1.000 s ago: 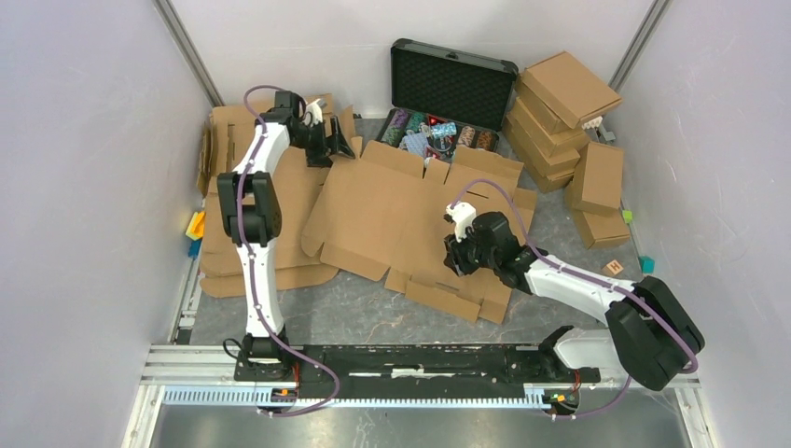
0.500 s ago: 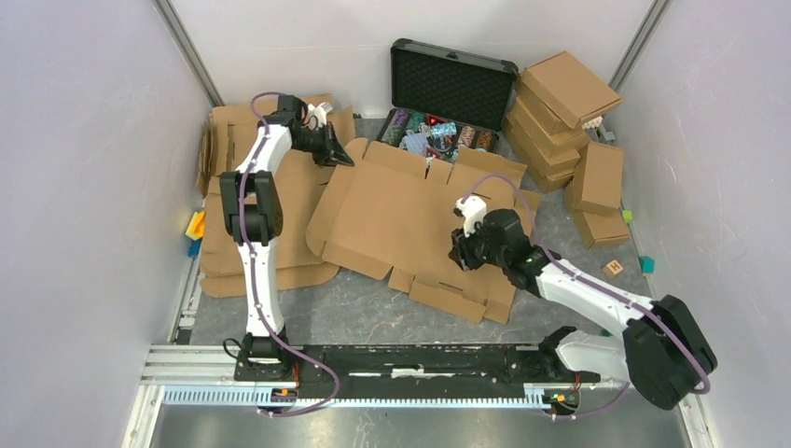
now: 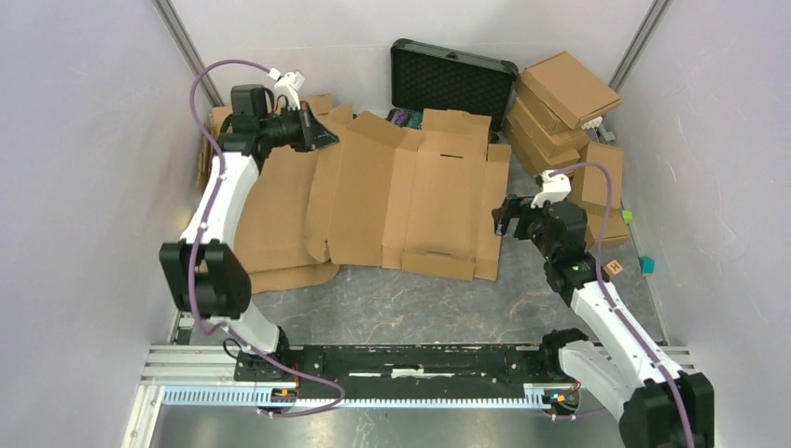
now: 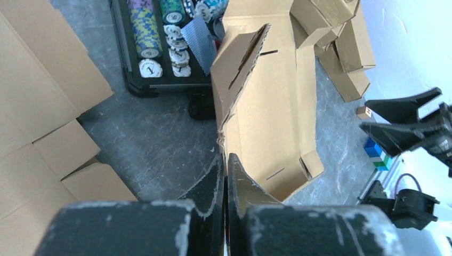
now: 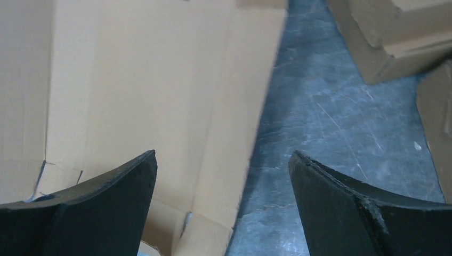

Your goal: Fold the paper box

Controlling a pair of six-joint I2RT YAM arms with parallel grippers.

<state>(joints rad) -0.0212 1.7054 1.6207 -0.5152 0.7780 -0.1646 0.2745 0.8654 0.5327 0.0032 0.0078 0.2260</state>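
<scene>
The flat brown paper box (image 3: 410, 201) is partly lifted off the tabletop (image 3: 392, 308), creases showing. The left claw (image 3: 326, 140) pinches its far corner; the right claw (image 3: 504, 217) is spread wide.

You're getting soft, even overhead light in the top view. The flat brown corrugated cardboard box (image 3: 410, 201) is casting only a thin shadow on the grey marbled tabletop (image 3: 392, 308). The left wrist view's right edge is blowing out pale. The black left gripper (image 4: 224, 162) is blurring up close. The right wrist view is looking softer and dimmer.
</scene>
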